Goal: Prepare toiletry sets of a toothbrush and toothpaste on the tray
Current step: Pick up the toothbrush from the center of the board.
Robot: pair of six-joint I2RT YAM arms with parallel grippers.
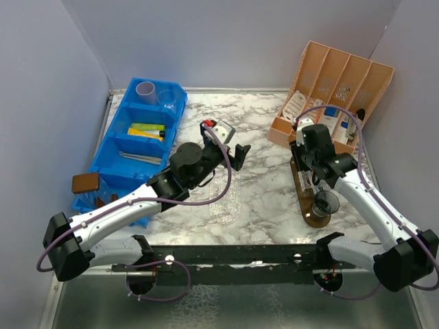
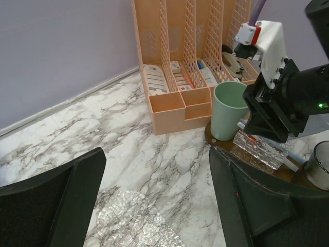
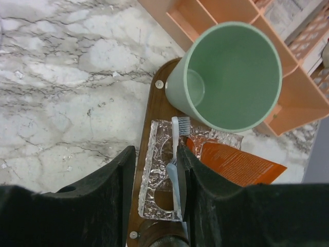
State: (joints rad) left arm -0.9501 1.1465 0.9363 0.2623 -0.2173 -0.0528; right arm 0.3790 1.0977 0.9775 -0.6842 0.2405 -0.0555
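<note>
A mint green cup (image 3: 231, 77) stands upright at the far end of the brown wooden tray (image 3: 154, 103). In front of it a clear textured holder (image 3: 157, 170) lies on the tray. A white toothbrush (image 3: 175, 175) and a pale blue one rest on the holder, and an orange tube (image 3: 236, 164) lies beside it. My right gripper (image 3: 157, 175) hangs open over the holder; the toothbrushes lie along its right finger's inner face, and the left finger stands apart. A smoky dark cup (image 1: 326, 202) sits at the tray's near end. My left gripper (image 2: 157, 206) is wide open over the marble table, holding nothing.
A peach divided organizer (image 1: 329, 89) with small packs stands right behind the tray. At the left, a blue bin (image 1: 113, 147) holds a lilac cup (image 1: 145, 90), a clear cup (image 1: 167, 96), tubes (image 1: 147, 130) and toothbrushes (image 1: 140, 157). A crinkled clear piece (image 2: 128, 221) lies under my left gripper.
</note>
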